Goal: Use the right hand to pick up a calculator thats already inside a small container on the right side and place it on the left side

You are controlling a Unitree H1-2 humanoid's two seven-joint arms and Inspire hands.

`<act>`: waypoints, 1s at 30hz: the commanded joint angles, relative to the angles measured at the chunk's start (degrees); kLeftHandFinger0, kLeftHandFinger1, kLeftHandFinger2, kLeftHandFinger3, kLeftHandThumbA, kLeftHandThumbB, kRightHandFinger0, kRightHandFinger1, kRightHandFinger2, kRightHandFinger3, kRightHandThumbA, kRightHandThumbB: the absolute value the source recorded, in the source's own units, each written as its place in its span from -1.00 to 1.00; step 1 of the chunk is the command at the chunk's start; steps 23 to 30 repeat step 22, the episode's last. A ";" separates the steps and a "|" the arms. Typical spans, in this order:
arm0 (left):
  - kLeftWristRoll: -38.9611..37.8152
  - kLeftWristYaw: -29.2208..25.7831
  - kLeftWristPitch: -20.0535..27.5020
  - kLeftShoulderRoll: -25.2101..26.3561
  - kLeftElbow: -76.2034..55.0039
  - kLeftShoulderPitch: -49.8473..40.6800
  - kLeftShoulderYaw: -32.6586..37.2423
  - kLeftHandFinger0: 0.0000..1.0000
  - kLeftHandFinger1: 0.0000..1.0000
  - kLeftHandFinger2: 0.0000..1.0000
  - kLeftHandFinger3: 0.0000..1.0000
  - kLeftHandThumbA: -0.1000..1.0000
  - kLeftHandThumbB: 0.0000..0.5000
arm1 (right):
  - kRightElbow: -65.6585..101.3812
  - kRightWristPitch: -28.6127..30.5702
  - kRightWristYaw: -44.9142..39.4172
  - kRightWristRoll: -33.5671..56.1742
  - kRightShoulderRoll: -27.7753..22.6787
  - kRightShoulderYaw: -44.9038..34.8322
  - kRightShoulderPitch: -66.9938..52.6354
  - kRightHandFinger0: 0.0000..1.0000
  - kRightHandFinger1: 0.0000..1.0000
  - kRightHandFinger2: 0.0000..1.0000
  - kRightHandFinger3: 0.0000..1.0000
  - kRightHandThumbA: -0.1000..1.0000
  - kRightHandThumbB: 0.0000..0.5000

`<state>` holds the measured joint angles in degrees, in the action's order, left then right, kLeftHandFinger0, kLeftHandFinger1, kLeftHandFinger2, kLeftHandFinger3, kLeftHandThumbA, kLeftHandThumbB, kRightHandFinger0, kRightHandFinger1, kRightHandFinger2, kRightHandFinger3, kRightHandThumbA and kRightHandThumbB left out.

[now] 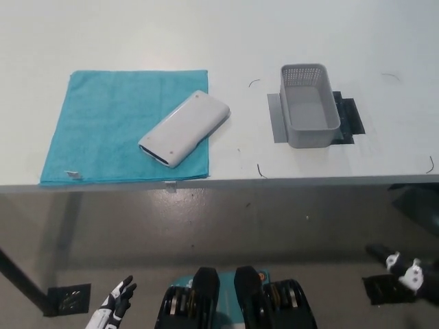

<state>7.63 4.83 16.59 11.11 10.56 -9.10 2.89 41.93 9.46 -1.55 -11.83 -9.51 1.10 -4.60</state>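
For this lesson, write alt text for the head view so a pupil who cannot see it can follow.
A white calculator lies diagonally, face down, half on a teal cloth at the table's left, while the grey basket at the right is empty. Both robot hands hang below the table edge: white left hand lower left, black right hand lower right.

Colours on the white table (137, 34)

A blue cloth (103, 123), a white calculator (184, 128) with tiny red dots, and a grey basket (310, 104) with little holes.
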 commanded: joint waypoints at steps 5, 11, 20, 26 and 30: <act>0.53 -1.70 3.14 0.26 -0.70 1.89 -0.97 1.00 1.00 1.00 1.00 1.00 -1.00 | -20.23 17.39 3.53 1.65 4.83 4.41 -6.02 1.00 1.00 1.00 1.00 1.00 0.09; -0.28 -1.43 3.14 0.24 -0.74 2.81 -1.27 1.00 1.00 1.00 1.00 1.00 -0.94 | -33.91 17.47 6.33 -0.73 4.98 4.56 -3.21 1.00 1.00 1.00 1.00 1.00 0.06; 0.44 -1.51 2.80 0.21 -1.36 4.63 -1.28 1.00 1.00 1.00 1.00 1.00 -1.00 | -47.78 17.47 5.97 0.31 5.55 4.79 1.27 1.00 1.00 1.00 1.00 1.00 0.28; -0.02 -1.32 2.83 0.15 -1.31 4.73 -1.34 1.00 1.00 1.00 1.00 1.00 -0.98 | -49.72 17.47 6.01 0.56 5.65 4.87 1.99 1.00 1.00 1.00 1.00 1.00 0.28; -0.02 -1.32 2.83 0.15 -1.31 4.73 -1.34 1.00 1.00 1.00 1.00 1.00 -0.98 | -49.72 17.47 6.01 0.56 5.65 4.87 1.99 1.00 1.00 1.00 1.00 1.00 0.28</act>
